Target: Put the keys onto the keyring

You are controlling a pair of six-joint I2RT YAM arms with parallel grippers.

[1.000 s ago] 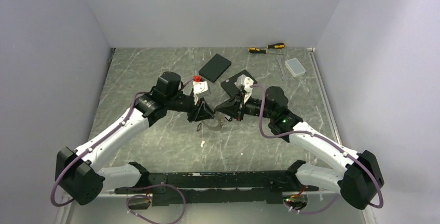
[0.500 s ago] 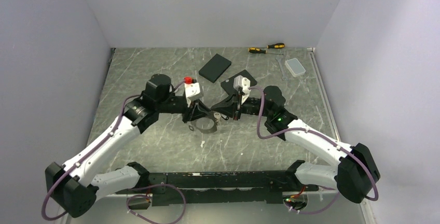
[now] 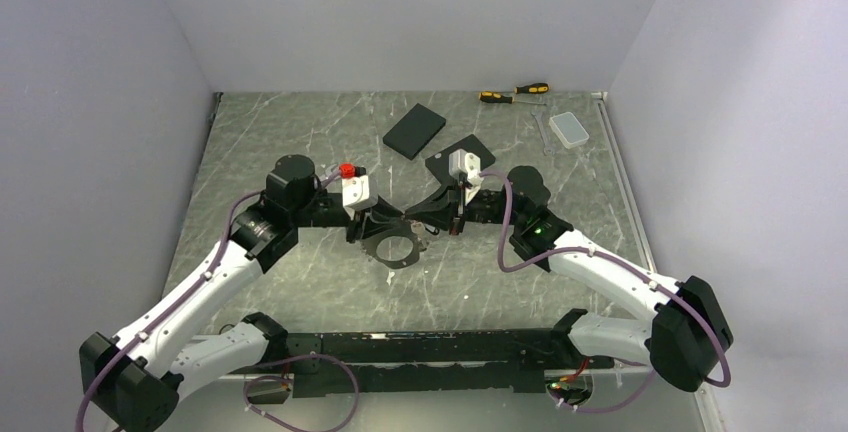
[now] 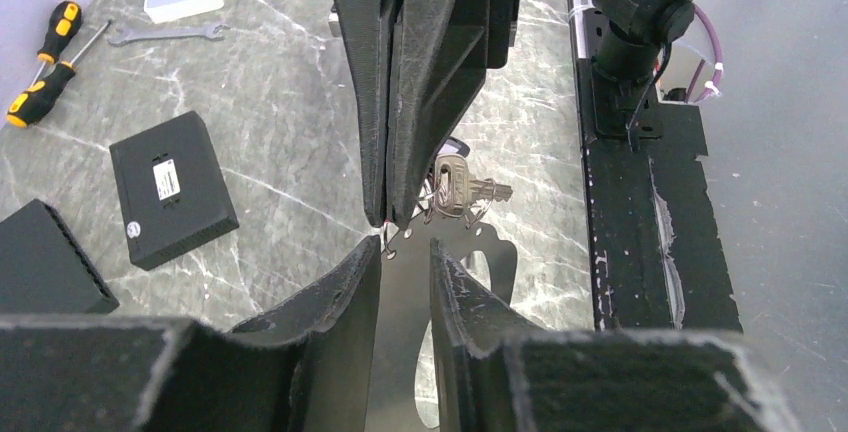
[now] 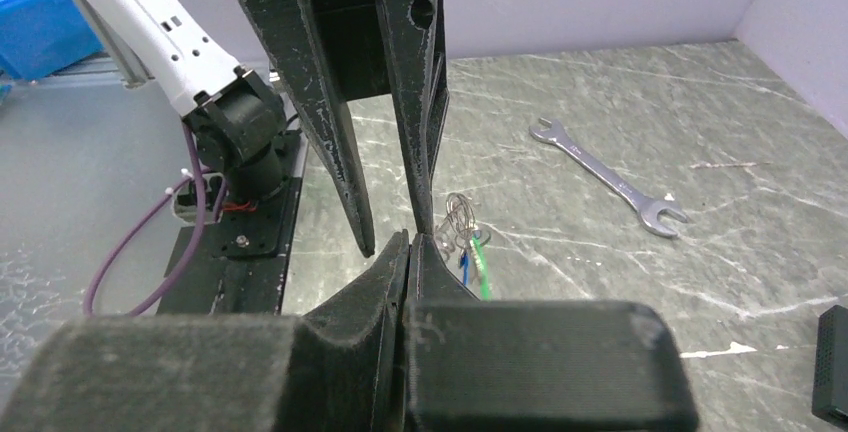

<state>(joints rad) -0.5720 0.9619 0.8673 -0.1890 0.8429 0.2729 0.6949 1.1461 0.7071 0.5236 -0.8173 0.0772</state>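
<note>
Right gripper (image 5: pixel 408 242) is clamped tight, fingers pressed flat together on the thin wire of the keyring (image 5: pixel 457 212), which pokes out just beside its tips. The keys (image 5: pixel 473 264) dangle under that wire. The right wrist view catches a green head and a sliver of blue, and the left wrist view shows a silver key (image 4: pixel 458 192) hanging right beside the right gripper's tips. Left gripper (image 4: pixel 405 252) meets the right gripper tip to tip, very close, its fingers (image 5: pixel 335 172) parted with nothing between them.
</note>
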